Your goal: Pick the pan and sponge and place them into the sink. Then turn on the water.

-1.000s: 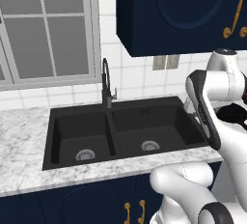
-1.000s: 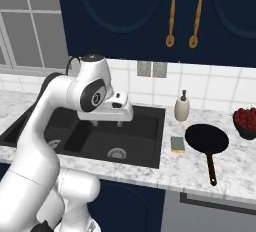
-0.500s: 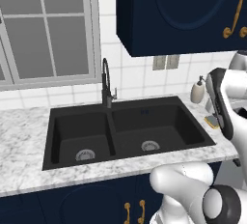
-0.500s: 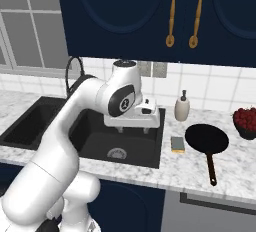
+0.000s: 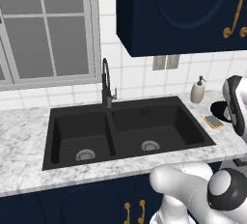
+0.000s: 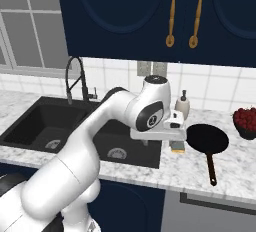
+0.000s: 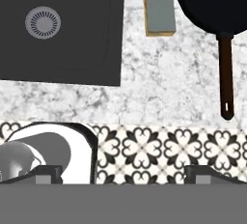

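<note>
Beside the sink (image 7: pixel 62 30), fingers (image 7: pixel 48 174) wide apart, empty, above sponge (image 7: pixel 159 12) and pan (image 7: pixel 212 6).

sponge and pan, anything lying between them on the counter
Nothing: the hand view shows only bare marble counter between the sponge and the pan.

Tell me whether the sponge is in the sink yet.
Out. The sponge lies flat on the counter between the sink and the pan.

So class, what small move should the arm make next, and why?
Probably carry the open gripper toward the pan and lower over its handle. Pan and sponge both lie on the counter beside the sink, the jaws hold nothing, and the hand hangs above the counter edge.
</note>
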### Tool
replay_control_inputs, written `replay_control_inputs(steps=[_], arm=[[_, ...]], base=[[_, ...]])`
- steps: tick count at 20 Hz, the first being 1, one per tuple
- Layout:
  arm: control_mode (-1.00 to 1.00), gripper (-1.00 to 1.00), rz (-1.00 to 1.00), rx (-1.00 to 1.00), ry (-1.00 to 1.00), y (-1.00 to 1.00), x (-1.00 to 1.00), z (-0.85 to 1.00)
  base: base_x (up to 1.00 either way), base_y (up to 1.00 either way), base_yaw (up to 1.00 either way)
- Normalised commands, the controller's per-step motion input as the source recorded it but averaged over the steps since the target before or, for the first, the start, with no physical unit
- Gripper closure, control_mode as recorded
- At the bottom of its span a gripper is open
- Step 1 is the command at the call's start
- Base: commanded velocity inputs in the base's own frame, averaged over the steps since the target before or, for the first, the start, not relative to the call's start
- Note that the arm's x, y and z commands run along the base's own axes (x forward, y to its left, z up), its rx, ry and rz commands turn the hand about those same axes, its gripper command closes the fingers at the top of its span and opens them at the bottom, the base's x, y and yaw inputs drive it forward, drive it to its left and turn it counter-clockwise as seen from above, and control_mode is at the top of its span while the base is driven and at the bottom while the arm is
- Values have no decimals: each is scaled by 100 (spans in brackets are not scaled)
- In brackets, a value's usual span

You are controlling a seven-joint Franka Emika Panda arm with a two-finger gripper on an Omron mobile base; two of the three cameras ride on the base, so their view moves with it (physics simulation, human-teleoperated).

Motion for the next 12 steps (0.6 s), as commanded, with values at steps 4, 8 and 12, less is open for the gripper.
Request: replay_control_inputs(steps=[4, 8, 12], arm=[[-100, -100, 0, 0, 0, -75, 0, -28], [-100, -100, 0, 0, 0, -75, 1, -34], [-100, -100, 0, 0, 4, -68, 5, -34]], base=[[0, 0, 0], [0, 0, 0], [0, 0, 0]])
